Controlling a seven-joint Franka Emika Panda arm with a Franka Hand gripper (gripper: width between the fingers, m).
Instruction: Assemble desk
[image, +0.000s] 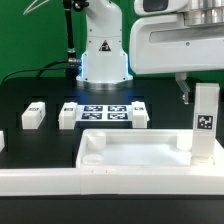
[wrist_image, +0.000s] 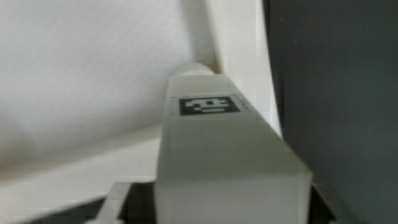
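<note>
The desk's white panel (image: 140, 152) lies flat near the front of the black table, rim up. At its corner on the exterior view's right, one white tagged leg (image: 205, 120) stands upright. My gripper (image: 203, 95) comes down over the top of this leg, one dark finger (image: 185, 92) showing beside it. In the wrist view the leg (wrist_image: 222, 150) fills the space between the jaws of my gripper (wrist_image: 222, 215), with the panel (wrist_image: 89, 80) beneath it. The dark pads lie against both sides of the leg, so the gripper is shut on it.
Three more white legs (image: 33, 115) (image: 68, 114) (image: 140, 112) lie behind the panel, around the marker board (image: 105, 110). The arm's base (image: 105, 55) stands at the back. A long low white rail (image: 40, 182) runs along the front edge.
</note>
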